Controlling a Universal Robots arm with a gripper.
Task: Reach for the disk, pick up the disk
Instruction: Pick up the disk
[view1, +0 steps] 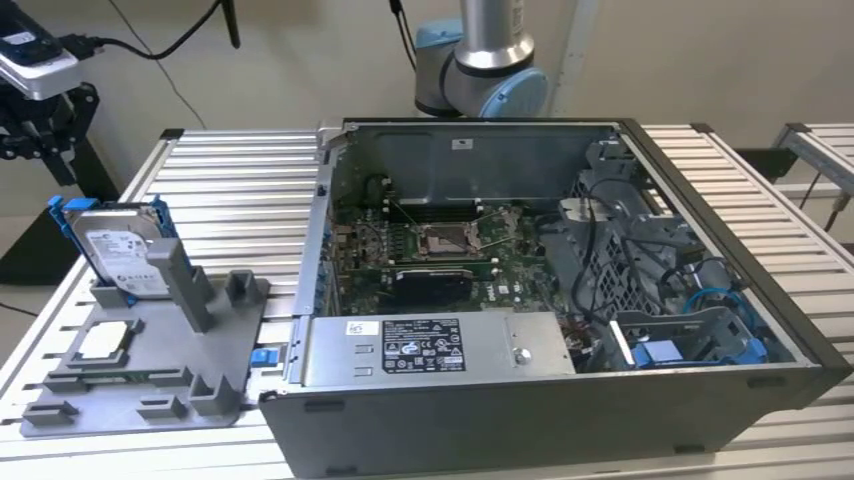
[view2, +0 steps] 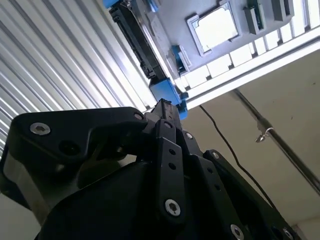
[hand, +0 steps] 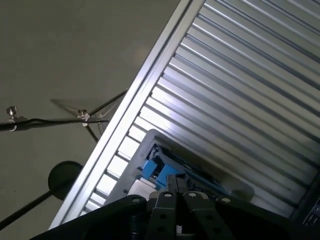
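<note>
Slatted table (view1: 240, 170) | disk (view1: 123, 252) upright in grey holder (view1: 147, 370), edge exposed for grasping | gripper (view2: 165, 107) nearby, closed

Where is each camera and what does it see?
Exterior view: above the table, looking down on the open computer, the disk and the arm's base.
Second wrist view: on the arm, looking past the pincer at the disk.
First wrist view: on the arm, looking past the pincer at table and floor.
Shared: both wrist views show pincer and table.
</note>
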